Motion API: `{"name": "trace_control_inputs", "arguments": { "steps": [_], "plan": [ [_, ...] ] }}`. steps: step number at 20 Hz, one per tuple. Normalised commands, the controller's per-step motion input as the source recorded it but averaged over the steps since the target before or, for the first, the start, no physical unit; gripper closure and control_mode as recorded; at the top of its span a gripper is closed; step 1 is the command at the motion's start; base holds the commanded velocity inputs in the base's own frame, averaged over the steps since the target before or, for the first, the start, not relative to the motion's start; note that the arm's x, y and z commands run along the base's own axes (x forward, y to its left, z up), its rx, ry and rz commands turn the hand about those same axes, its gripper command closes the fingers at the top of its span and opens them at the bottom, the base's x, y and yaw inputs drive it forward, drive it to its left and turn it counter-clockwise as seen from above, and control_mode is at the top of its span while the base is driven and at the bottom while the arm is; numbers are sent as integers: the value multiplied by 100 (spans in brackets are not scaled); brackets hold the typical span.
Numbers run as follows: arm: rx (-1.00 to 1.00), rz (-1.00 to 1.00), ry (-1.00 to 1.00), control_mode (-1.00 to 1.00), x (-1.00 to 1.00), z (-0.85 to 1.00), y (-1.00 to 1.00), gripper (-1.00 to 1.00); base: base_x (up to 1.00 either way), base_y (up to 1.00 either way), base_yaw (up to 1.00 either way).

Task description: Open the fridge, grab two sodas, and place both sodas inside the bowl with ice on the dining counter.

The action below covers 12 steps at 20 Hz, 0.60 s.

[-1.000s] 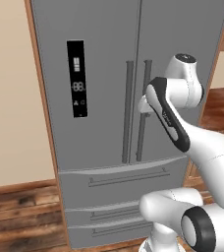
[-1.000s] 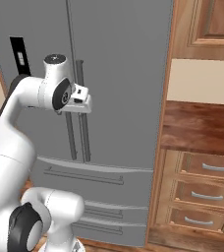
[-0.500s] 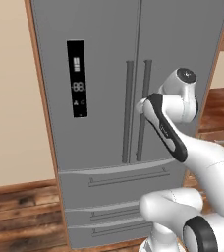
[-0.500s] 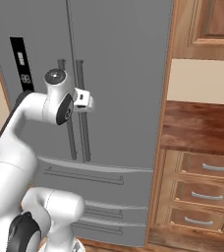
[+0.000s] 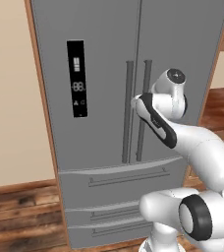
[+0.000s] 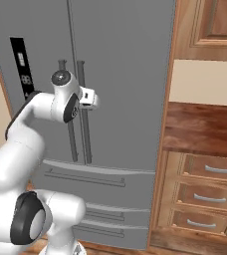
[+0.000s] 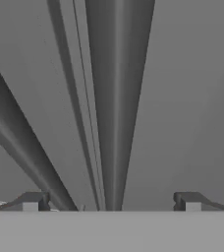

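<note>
With its tips spread wide and nothing between them, the claw [image 7: 111, 201] now stands close against the fridge [image 5: 109, 59], and in the hand view I see the right door's bar handle [image 7: 119, 98] running up between the two tips [image 7: 33, 201]. Over the last second I have brought the hand in nearer to the doors; in the left base view the claw has stayed at about the same height. The left door's bar handle [image 7: 20, 142] passes aslant just left of the claw. Both doors are shut, so the sodas are hidden inside. By my judgement, the approach is nearly done; closing on the right handle [image 6: 81, 109] and pulling comes next. To the right of the fridge stands a wooden cabinet with drawers [image 6: 205, 194].
</note>
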Motion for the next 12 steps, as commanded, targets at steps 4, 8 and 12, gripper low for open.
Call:
{"name": "trace_control_inputs", "arguments": {
  "steps": [4,8,12],
  "plan": [
    [0,0,-7,-100,38,-3,0,-100,0,0,0],
    [0,0,-6,-100,38,-6,0,-100,0,0,0],
    [0,0,-5,-100,35,-10,0,-100,0,0,0]
  ]
}}
